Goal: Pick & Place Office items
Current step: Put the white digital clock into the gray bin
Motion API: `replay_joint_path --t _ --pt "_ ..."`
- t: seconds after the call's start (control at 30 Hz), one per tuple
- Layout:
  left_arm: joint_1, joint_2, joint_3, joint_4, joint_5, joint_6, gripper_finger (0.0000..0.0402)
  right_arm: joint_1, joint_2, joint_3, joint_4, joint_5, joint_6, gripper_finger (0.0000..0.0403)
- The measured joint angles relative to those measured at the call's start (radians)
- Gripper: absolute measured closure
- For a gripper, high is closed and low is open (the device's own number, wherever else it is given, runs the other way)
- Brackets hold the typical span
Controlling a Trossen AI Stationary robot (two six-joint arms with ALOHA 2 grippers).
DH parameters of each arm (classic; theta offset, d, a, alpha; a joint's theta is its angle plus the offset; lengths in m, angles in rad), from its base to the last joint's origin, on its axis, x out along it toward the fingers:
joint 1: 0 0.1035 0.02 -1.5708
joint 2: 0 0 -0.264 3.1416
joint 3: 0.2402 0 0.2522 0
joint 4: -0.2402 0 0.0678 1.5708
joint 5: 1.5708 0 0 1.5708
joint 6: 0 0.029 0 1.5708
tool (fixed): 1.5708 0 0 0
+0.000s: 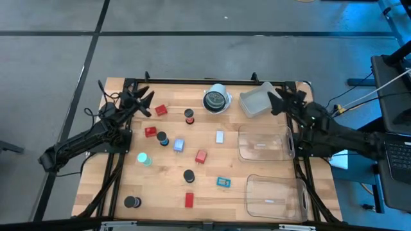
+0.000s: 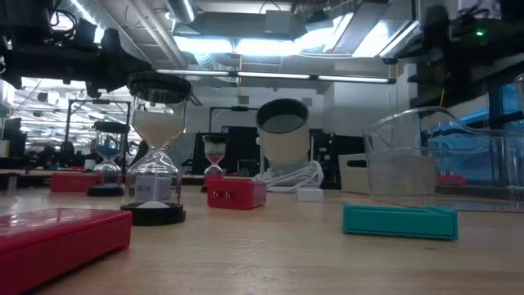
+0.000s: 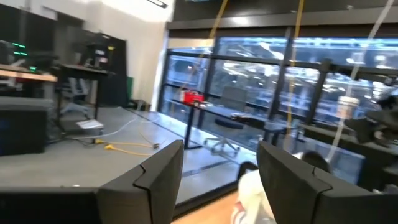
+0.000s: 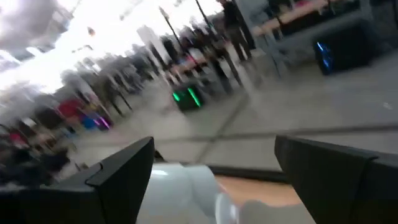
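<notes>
In the low view, a red block (image 2: pixel 57 233) at 8 o'clock is cut off by the left and bottom edges, and the clear bin (image 2: pixel 458 164) at 3 o'clock by the right edge. Both end effectors are partly shown there, in the top corners. In the right wrist view the room is smeared by blur, and the white shape (image 4: pixel 186 190) between the fingers (image 4: pixel 118 177) is cut off below and cannot be identified. In the left wrist view a pale object (image 3: pixel 255 199) at 6 o'clock is mostly hidden behind a finger (image 3: pixel 298 180).
</notes>
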Motion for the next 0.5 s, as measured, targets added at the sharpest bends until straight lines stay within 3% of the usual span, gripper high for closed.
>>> replay_joint_path --t 0.2,0.37,0.5 --pt "0.0 0.0 0.001 0.0 -0.039 0.0 0.0201 0.025 0.332 0.212 -0.017 -0.095 0.023 0.0067" --pt "0.003 0.0 0.001 -0.008 -0.039 0.004 0.0203 0.084 0.588 0.413 -0.035 -0.299 0.031 0.0067" --pt "0.003 0.0 0.002 -0.038 -0.04 0.069 0.0205 0.141 0.761 0.597 -0.242 -0.418 0.167 0.0067"
